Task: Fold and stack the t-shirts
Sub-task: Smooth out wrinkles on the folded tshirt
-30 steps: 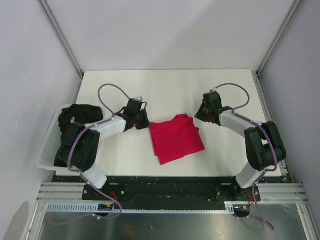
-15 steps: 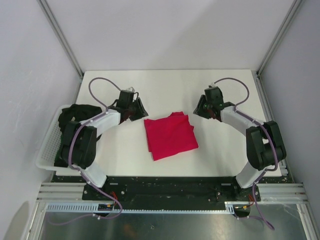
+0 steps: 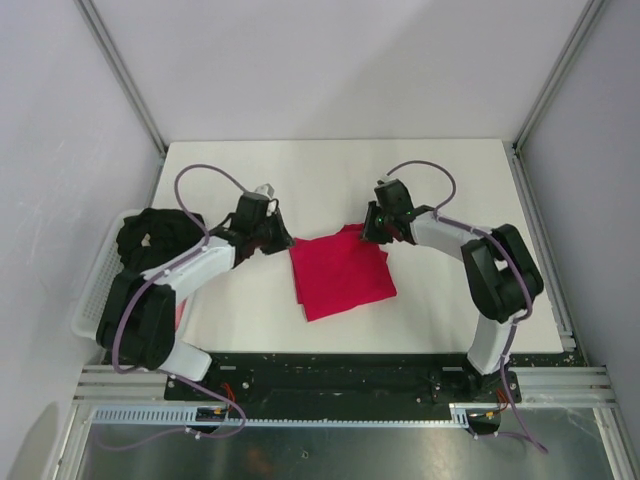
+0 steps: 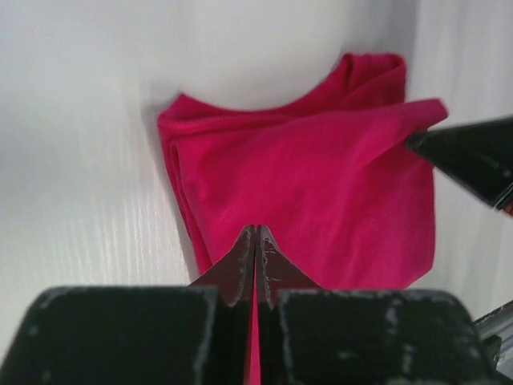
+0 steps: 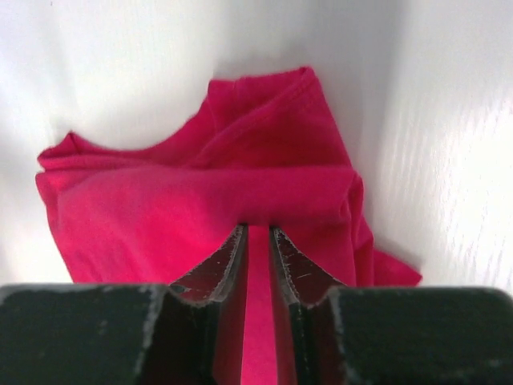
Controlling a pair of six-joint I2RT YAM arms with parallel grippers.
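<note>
The red t-shirt (image 3: pixel 340 275) lies folded into a rough square in the middle of the table, also visible in the left wrist view (image 4: pixel 321 184) and the right wrist view (image 5: pixel 200 200). My left gripper (image 3: pixel 280 238) is at its far left corner. Its jaws (image 4: pixel 256 228) are shut, tips together over the cloth's edge, with no cloth seen pinched. My right gripper (image 3: pixel 378 232) is at the far right corner. Its jaws (image 5: pixel 256 228) are nearly together on a fold of the red cloth. A black t-shirt (image 3: pixel 150 232) is bunched in the basket on the left.
The white lattice basket (image 3: pixel 90 300) hangs off the table's left edge beside the left arm. Metal frame posts run along both sides of the table. In the left wrist view, the right gripper's dark finger (image 4: pixel 473 160) pokes in at the shirt's far corner.
The red t-shirt has slid slightly left. The left gripper opened, then closed again. The right gripper moved left onto the shirt's far right corner, and the left came back to the far left corner.
</note>
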